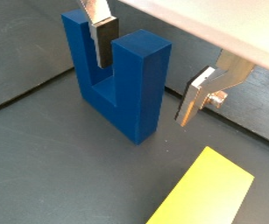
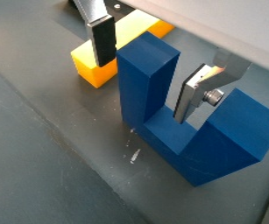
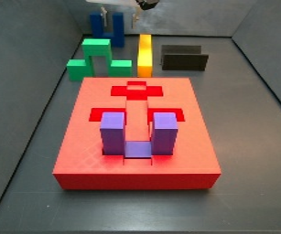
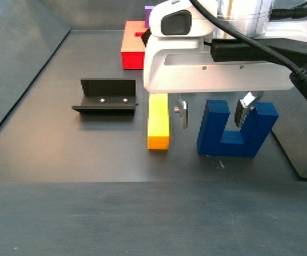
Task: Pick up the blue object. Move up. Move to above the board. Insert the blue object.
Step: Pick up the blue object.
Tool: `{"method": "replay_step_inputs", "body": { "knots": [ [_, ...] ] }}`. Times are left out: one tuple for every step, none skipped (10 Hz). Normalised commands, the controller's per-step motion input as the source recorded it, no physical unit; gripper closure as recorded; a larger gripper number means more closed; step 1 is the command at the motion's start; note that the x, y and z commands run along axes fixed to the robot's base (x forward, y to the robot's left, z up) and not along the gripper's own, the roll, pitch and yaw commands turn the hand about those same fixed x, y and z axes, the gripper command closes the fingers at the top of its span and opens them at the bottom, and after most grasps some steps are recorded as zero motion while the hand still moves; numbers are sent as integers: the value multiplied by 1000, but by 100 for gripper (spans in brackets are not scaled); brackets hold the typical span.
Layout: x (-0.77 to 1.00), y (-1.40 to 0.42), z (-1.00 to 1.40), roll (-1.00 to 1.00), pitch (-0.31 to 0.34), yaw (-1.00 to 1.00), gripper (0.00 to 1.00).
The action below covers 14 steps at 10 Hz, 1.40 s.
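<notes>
The blue object (image 1: pixel 130 87) stands upright on the dark floor, prongs up; it also shows in the other wrist view (image 2: pixel 207 131) and in both side views (image 4: pixel 236 135) (image 3: pixel 97 20). My gripper (image 1: pixel 146 86) is open and straddles one prong: one finger (image 1: pixel 102 44) is in the slot between the prongs, the other (image 1: pixel 195 94) is outside, with gaps on both sides (image 2: pixel 146 83). In a side view the gripper (image 4: pixel 213 108) hangs over the block. The red board (image 3: pixel 93 101) lies well away from it; its far end shows behind the arm (image 4: pixel 132 40).
A purple U-shaped block (image 3: pixel 136 137) sits in the board. A green stepped block (image 3: pixel 96 55), a yellow bar (image 3: pixel 145 53) (image 4: pixel 159 120) (image 2: pixel 95 66) and the dark fixture (image 4: pixel 105 97) stand beside the blue object. Grey walls enclose the floor.
</notes>
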Motion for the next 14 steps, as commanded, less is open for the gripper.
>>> {"method": "replay_step_inputs", "body": {
  "knots": [
    [0,0,0,0,0,0,100],
    [0,0,0,0,0,0,100],
    [0,0,0,0,0,0,100],
    [0,0,0,0,0,0,100],
    [0,0,0,0,0,0,100],
    [0,0,0,0,0,0,100],
    [0,0,0,0,0,0,100],
    [0,0,0,0,0,0,100],
    [0,0,0,0,0,0,100],
    [0,0,0,0,0,0,100],
    [0,0,0,0,0,0,100],
    [0,0,0,0,0,0,100],
    [0,0,0,0,0,0,100],
    [0,0,0,0,0,0,100]
  ]
}}
